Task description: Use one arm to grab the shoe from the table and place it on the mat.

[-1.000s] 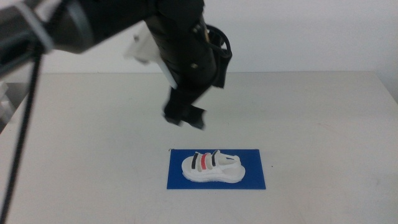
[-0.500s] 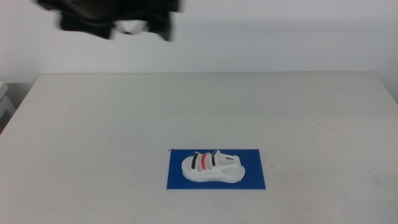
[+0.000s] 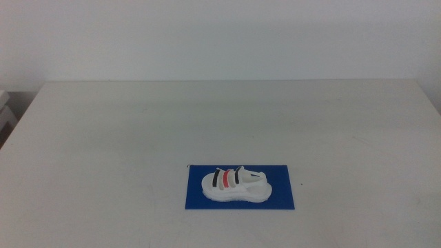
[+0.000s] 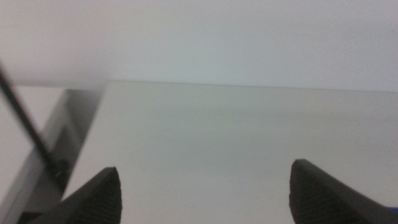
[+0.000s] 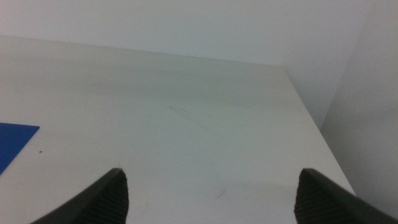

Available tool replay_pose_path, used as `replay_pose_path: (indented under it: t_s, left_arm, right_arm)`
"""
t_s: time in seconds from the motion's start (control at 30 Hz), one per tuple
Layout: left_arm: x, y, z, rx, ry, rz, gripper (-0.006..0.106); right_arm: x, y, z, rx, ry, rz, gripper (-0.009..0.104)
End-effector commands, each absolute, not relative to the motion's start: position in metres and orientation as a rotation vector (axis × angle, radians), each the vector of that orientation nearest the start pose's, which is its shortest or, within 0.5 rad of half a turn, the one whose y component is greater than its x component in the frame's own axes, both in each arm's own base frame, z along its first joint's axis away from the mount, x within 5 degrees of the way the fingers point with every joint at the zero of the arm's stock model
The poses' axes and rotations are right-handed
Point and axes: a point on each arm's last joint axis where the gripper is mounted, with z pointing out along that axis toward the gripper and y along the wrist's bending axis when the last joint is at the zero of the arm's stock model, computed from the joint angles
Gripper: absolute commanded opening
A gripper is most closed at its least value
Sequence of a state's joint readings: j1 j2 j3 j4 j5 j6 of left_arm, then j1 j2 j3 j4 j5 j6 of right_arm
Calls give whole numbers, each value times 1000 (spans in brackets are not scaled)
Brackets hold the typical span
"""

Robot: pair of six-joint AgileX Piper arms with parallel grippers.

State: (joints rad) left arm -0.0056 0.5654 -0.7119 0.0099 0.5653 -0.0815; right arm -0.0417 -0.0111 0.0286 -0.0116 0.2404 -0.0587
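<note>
On the wide plain white matte table (image 3: 124, 138), toward its near edge and about mid-width, lies the flat thin deep-blue rectangular mat (image 3: 284, 196), and the small white chunky-soled shoe (image 3: 234, 187) with two black straps and one red one sits on it. Shoe is upright on its sole, lengthwise along the mat, fully inside the blue outline, blue showing on all sides. Nothing is touching the shoe.

No arm appears in the middle view. Left gripper (image 4: 205, 190) shows only in its own wrist view: two dark jaw tips set wide apart, nothing between them, bare tabletop and a table edge beyond. A sliver of blue at the corner of that view is probably the mat, too small to be sure. Right gripper (image 5: 208, 196) likewise shows only in its wrist view: jaws spread wide, empty, bare table ahead, with a corner of the blue mat (image 5: 12, 146) off to one side, well apart from the jaws.

Progress, judged from how things lie: placement looks done, shoe resting on mat, both grippers empty and clear of it. Nothing obvious left except arms parking; no correction of shoe pose seems needed.
</note>
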Motion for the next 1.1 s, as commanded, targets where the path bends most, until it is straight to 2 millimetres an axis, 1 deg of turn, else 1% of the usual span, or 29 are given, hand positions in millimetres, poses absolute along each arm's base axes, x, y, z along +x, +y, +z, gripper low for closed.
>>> replay_pose_path:
  t_s: [0.0, 0.1, 0.23, 0.3, 0.4, 0.5, 0.73, 0.87, 1.07]
  left_arm:
    - [97, 5, 342, -103, 1765, -14, 91]
    - [84, 8, 306, -138, 1772, 31, 91]
    - [69, 7, 263, -137, 1719, 38, 91]
    - [63, 7, 245, -134, 1661, 41, 91]
    - [56, 6, 224, -130, 1624, 41, 91]
    - [52, 5, 211, -135, 1599, 32, 91]
    - [54, 3, 203, -77, 1611, 3, 91]
    - [56, 2, 190, -74, 1617, -8, 91]
    - [56, 2, 187, -75, 1661, -9, 91]
  right_arm:
    - [57, -3, 187, -35, 1677, -102, 78]
    - [57, -3, 187, -35, 1677, -102, 78]
    - [57, -3, 187, -35, 1677, -102, 78]
    - [57, -3, 187, -35, 1677, -102, 78]
    - [57, -3, 187, -35, 1677, -102, 78]
    - [57, -3, 187, -35, 1677, -102, 78]
    - [57, -3, 187, -35, 1677, -102, 78]
    - [57, -3, 187, -35, 1677, -102, 78]
    - [57, -3, 187, -35, 1677, -102, 78]
